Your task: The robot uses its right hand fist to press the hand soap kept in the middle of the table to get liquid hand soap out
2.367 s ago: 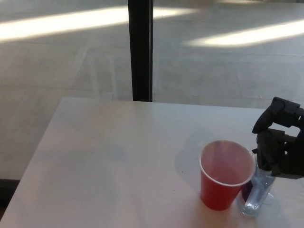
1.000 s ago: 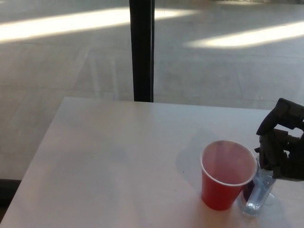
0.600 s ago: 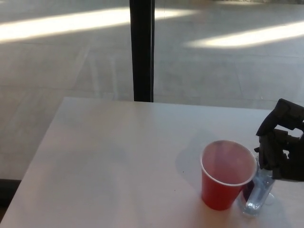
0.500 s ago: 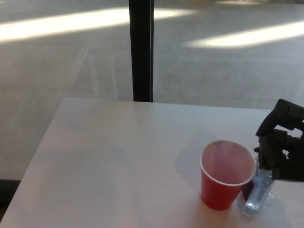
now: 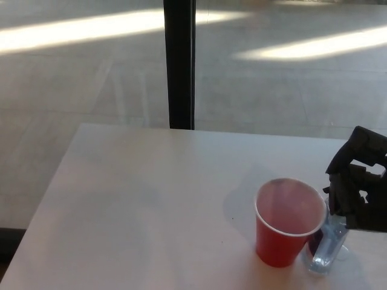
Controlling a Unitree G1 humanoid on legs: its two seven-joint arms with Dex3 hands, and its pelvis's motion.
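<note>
A clear hand soap bottle point(image 5: 326, 249) stands on the white table point(image 5: 151, 205) at the lower right, half hidden behind a red plastic cup point(image 5: 286, 221). My right hand point(image 5: 358, 190) is black, curled into a fist, and sits directly on top of the bottle, covering its pump head. The cup is upright and looks empty, touching or almost touching the bottle's left side. My left hand does not show.
A black vertical post point(image 5: 179, 63) rises behind the table's far edge. Beyond it lies a tiled floor point(image 5: 91, 78) with bright strips of sunlight. The table's left edge runs diagonally toward the lower left corner.
My right hand has shifted slightly right and down onto the bottle since the earliest frame. The cup and bottle stay in place; over the last second nothing visibly moves.
</note>
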